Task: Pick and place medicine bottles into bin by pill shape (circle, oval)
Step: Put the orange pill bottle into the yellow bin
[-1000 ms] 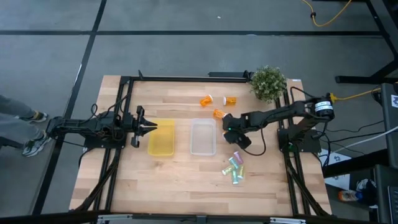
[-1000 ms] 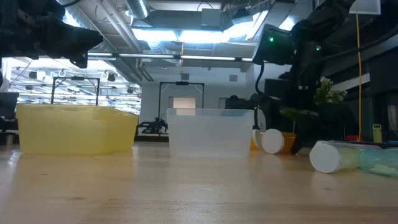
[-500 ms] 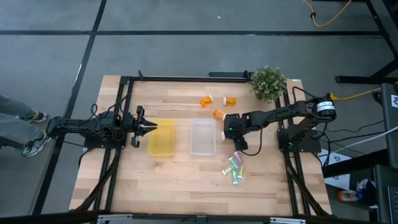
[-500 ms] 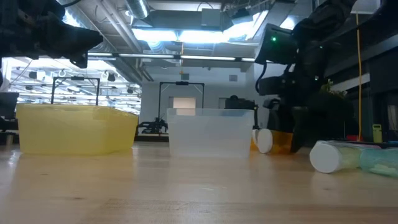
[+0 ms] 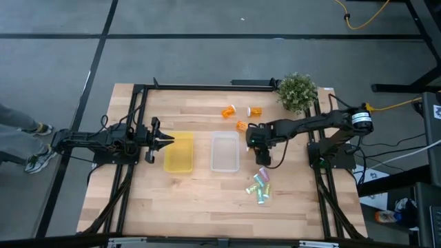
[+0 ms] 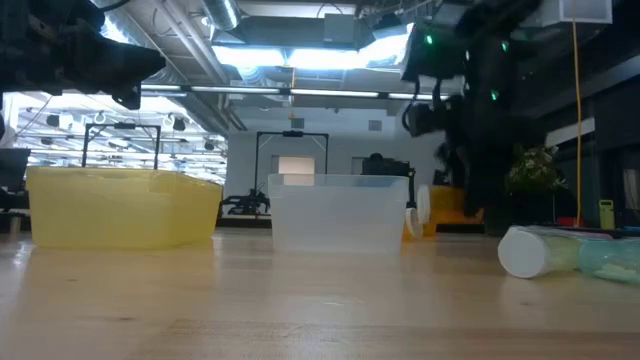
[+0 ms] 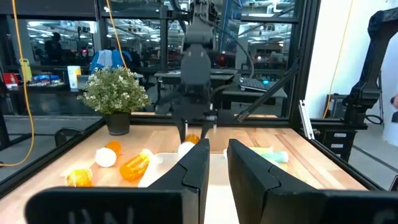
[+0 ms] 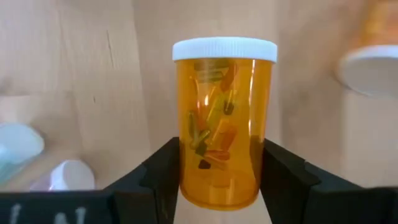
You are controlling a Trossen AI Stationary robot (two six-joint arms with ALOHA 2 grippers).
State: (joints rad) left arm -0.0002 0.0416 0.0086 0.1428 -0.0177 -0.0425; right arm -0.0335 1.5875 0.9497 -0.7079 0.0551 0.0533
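My right gripper [image 5: 257,140] is shut on a translucent orange medicine bottle [image 8: 221,118] with a white cap, to the right of the clear bin [image 5: 224,151]. Three more orange bottles lie on their sides toward the far edge [image 5: 228,111] [image 5: 255,111] [image 5: 241,126]. Several pale green-teal bottles [image 5: 260,184] lie on the table, nearer than the gripper. My left gripper [image 5: 164,140] hangs a little open and empty at the left end of the yellow bin [image 5: 178,153]. My right gripper pinches the orange bottle's body [image 8: 186,171] between its two fingers, on the half away from the cap. The fingers point nearly straight down and hold the bottle from either side. The white cap [image 8: 224,48] points sideways, toward the clear bin. The bottle hangs just above the table.
A green potted plant [image 5: 296,91] stands at the far right corner. The two bins sit side by side in the middle of the table. Bare wood lies along the near edge [image 5: 207,207]. A person's legs [image 5: 17,134] show beyond the table's left side.
My right gripper has gone a little toward the far edge and up. The orange bottle, which lay on the table beside the clear bin, has come up with it and turned.
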